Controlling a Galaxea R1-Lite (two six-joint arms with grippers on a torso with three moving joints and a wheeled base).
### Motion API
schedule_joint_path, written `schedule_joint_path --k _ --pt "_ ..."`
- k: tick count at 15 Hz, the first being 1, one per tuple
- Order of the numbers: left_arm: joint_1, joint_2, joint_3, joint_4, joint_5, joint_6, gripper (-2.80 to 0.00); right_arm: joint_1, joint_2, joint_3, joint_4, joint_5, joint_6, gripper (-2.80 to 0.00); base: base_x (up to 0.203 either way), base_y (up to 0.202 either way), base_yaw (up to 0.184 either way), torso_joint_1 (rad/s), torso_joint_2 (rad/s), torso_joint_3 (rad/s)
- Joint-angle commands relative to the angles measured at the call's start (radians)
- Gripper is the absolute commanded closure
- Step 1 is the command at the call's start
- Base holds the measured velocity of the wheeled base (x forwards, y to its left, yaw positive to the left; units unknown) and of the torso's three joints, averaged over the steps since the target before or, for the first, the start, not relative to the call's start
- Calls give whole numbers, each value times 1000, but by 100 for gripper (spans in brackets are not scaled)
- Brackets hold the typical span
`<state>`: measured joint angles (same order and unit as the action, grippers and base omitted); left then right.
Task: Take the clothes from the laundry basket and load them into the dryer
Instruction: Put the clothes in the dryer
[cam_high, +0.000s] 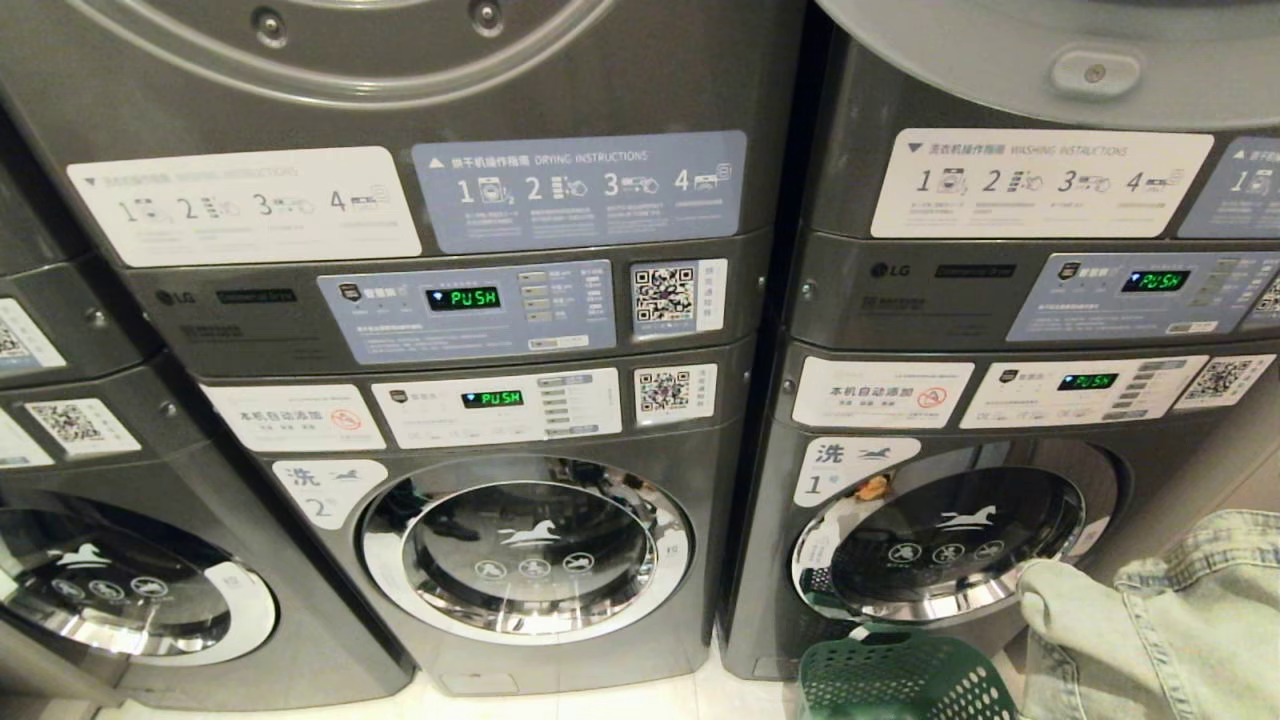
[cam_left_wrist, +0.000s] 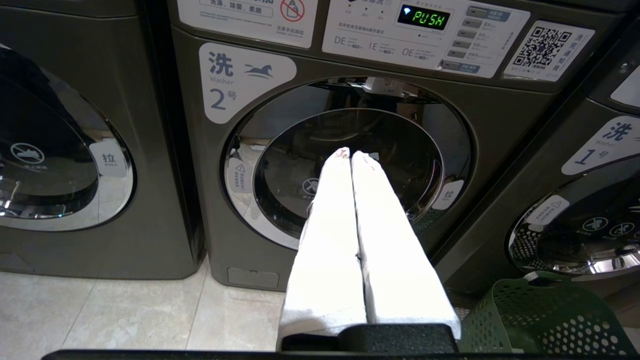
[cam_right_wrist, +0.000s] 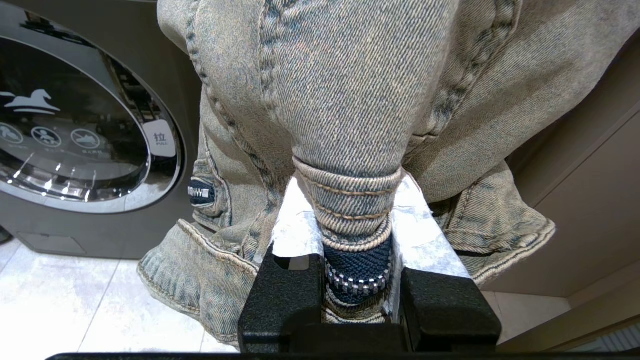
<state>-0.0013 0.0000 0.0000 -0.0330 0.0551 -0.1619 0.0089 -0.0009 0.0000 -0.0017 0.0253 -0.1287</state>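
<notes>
Right pincer pinching a bunched fold of the pale denim garment, whose zipper shows between the white pads; the rest of the cloth hangs around and below the grip, in front of the closed round door of washer no. 1. In the head view the garment fills the lower right corner, just beside the green laundry basket standing on the tiled floor before that washer. Left pincer pressed together and empty, pointing at the closed door of washer no. 2.
</notes>
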Motion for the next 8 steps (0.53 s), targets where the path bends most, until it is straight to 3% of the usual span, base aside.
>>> schedule_joint_path --k 1,8 --pt "1 0 31 -1 0 -1 0 0 1 8 0 1 -2 0 0 0 0 168 -358 -198" --pt "0 0 31 -2 0 -2 0 0 1 8 -3 4 -17 0 0 0 0 157 -333 -180"
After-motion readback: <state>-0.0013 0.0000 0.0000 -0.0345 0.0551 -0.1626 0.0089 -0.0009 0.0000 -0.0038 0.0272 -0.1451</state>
